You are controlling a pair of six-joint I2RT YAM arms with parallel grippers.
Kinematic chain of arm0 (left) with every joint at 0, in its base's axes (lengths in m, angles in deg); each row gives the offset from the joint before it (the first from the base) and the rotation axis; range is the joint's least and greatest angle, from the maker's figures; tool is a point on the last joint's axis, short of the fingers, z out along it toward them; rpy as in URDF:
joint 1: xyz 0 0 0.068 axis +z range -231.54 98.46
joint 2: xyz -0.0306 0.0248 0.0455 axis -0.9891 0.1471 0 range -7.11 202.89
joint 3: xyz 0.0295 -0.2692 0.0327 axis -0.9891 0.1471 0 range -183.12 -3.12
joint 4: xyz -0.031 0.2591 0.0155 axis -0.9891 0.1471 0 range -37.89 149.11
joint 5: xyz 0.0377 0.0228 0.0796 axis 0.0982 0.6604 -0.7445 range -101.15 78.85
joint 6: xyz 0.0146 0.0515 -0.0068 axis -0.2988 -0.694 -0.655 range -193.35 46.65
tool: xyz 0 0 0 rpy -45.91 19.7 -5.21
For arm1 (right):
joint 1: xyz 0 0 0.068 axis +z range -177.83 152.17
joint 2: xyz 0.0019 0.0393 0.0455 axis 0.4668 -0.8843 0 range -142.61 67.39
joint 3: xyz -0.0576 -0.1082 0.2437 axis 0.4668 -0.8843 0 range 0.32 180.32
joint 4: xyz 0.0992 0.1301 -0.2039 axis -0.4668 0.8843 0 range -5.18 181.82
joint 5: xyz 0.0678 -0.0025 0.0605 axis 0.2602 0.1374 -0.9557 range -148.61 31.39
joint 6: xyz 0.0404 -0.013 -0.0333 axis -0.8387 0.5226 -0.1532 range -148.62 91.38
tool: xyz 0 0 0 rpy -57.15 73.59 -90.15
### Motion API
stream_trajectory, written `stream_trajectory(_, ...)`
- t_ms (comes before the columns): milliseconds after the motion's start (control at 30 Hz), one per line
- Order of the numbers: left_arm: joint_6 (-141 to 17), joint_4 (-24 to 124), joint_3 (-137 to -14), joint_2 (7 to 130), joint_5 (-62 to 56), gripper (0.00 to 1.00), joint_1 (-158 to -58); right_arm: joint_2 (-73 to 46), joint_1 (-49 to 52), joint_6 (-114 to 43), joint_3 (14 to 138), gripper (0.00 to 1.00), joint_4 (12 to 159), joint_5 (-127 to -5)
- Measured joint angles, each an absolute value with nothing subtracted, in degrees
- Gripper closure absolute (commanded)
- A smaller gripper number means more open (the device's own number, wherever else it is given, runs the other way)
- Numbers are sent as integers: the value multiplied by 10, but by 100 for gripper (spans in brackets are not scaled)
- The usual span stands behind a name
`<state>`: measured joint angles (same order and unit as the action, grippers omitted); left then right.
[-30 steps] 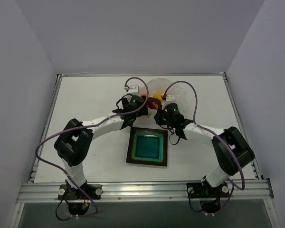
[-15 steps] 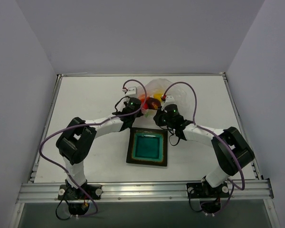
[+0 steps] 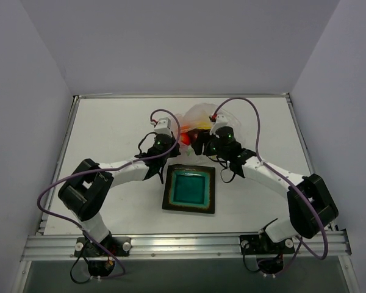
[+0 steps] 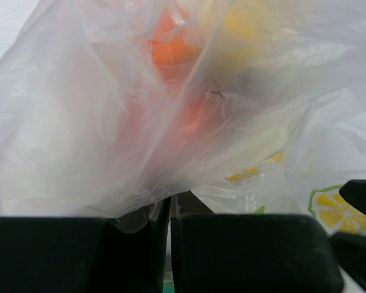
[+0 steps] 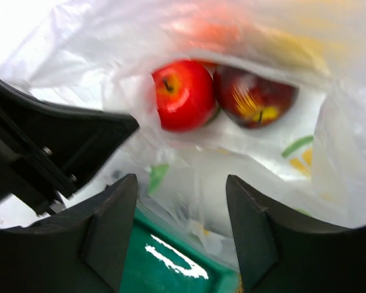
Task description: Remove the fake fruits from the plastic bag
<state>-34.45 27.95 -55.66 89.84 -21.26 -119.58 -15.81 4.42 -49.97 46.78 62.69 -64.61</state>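
The plastic bag (image 3: 202, 117) lies bunched at the far middle of the table, its near edge over the teal plate's back rim. My left gripper (image 3: 178, 141) is shut on a fold of the bag's film (image 4: 169, 204). Through the film the left wrist view shows an orange fruit (image 4: 171, 52), a yellow one (image 4: 241, 27) and a blurred red one. The right wrist view looks into the bag at a bright red fruit (image 5: 184, 94) and a dark red fruit (image 5: 256, 97) side by side. My right gripper (image 5: 183, 213) hangs open just short of them, above bag film.
The square teal plate (image 3: 168, 189) with a dark rim sits in front of the bag, between the two arms; its corner (image 5: 171, 262) shows under my right fingers. My left gripper's black body (image 5: 55, 146) is close on the right gripper's left.
My left gripper closed on the bag's edge and stayed almost in place. My right gripper opened, letting go, and rose away from the bag.
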Motion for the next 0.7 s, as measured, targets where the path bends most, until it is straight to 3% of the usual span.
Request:
stream_trajectory(100, -338, 254, -551, 898, -201, 98, -1196, -164, 45, -502, 494, 61, 626, -635)
stream_trajectory(267, -335, 227, -538, 898, -189, 98, -1195, -228, 45, -505, 537, 61, 618, -580)
stream_trajectory(400, -336, 213, -529, 898, -180, 98, -1192, -284, 41, -500, 563, 41, 620, -544)
stream_trajectory(433, -336, 213, -527, 898, -178, 98, -1191, -296, 39, -496, 571, 30, 621, -538)
stream_trajectory(500, -338, 210, -524, 898, -173, 98, -1190, -315, 36, -488, 587, 18, 622, -527)
stream_trajectory(700, -351, 203, -513, 898, -157, 98, -1190, -364, 25, -465, 635, 8, 624, -525)
